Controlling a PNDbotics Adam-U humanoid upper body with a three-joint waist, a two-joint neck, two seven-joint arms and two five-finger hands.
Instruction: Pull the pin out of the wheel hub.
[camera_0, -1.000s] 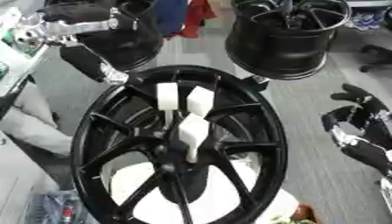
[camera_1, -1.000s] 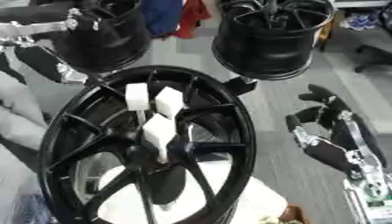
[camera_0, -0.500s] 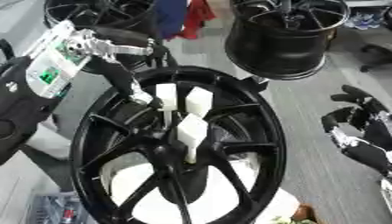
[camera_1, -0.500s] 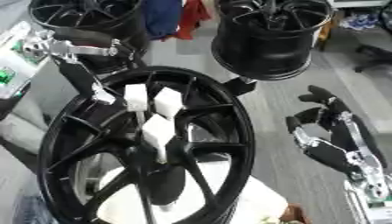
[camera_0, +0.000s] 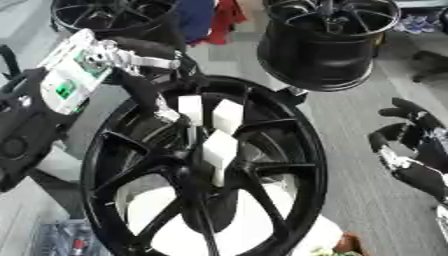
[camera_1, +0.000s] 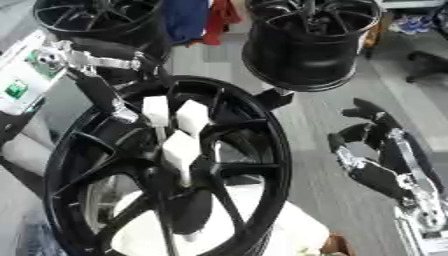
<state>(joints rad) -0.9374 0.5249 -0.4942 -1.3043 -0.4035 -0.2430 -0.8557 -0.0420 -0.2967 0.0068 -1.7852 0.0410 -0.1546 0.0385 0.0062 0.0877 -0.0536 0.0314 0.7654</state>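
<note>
Left hand (camera_0: 162, 82) moved in from far left over last second, now down at upper spokes of wheel hub (camera_0: 289, 150), fingers beside white blocks (camera_0: 213, 116); curl unclear, cannot tell. Pin not discernible, likely at centre. Right hand (camera_1: 376, 150) idle right, fingers relaxed.

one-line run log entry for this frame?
phase: reach | left hand: at upper left of wheel by white blocks, fingers unclear | right hand: idle at right, open | pin: not made out
</note>
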